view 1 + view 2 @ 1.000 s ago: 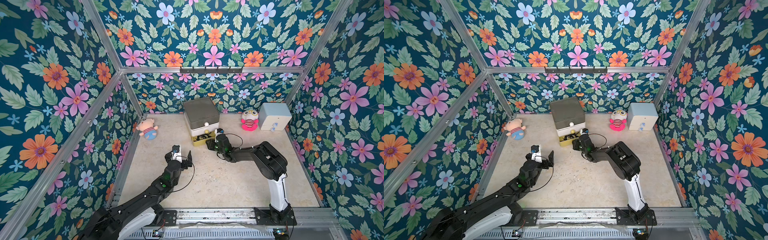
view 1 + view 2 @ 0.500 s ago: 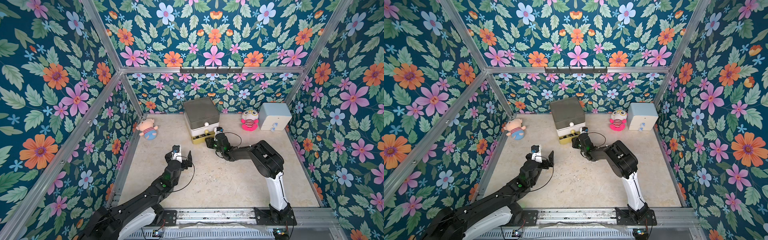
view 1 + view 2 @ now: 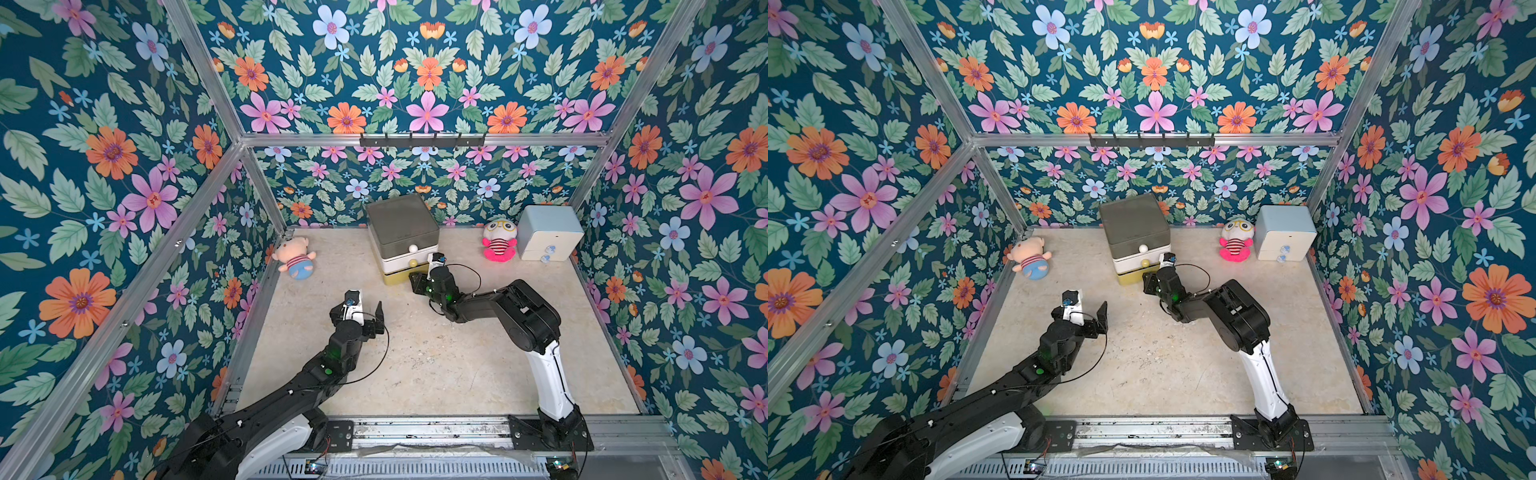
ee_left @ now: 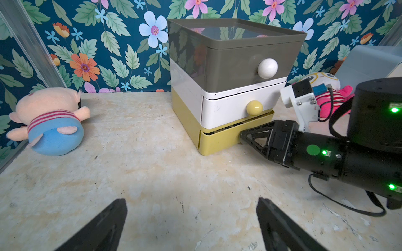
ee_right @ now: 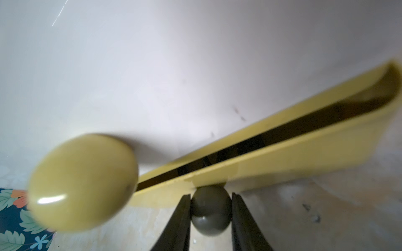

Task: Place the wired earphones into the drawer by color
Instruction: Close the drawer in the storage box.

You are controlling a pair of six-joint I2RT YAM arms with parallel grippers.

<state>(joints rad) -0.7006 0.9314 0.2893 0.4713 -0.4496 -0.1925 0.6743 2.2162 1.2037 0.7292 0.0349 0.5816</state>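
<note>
right gripper pinches the knob of the bottom drawer

the right gripper [image 5: 210,208] has its two black fingers [image 5: 182,219] pressed against the sides of a round grey-olive knob [image 5: 210,214], which sits between them; just past the fingertips is the front of the yellow plastic bottom drawer [image 4: 217,141], standing a little out from the three-tier drawer cabinet [image 3: 403,224], with a narrow dark gap along its top edge; that gap shows only dim dark shapes, so whether the wired earphones lie inside cannot be told; above this gripper are the white middle drawer [image 4: 226,108] with its round yellow knob [image 4: 254,108] and the grey top drawer [image 4: 239,58] with its round white knob [image 4: 267,68]; the left gripper [image 4: 191,201] is spread wide and holds nothing, with bare beige tabletop [image 4: 152,173] between its fingers; the cabinet stands ahead of it, well apart; ahead and to its left lies a pink plush pig in a striped shirt [image 4: 50,121]; beyond the right gripper, to its right, sit a round plush with yellow glasses [image 3: 498,243] and a pale blue two-drawer box [image 3: 548,232]
</note>
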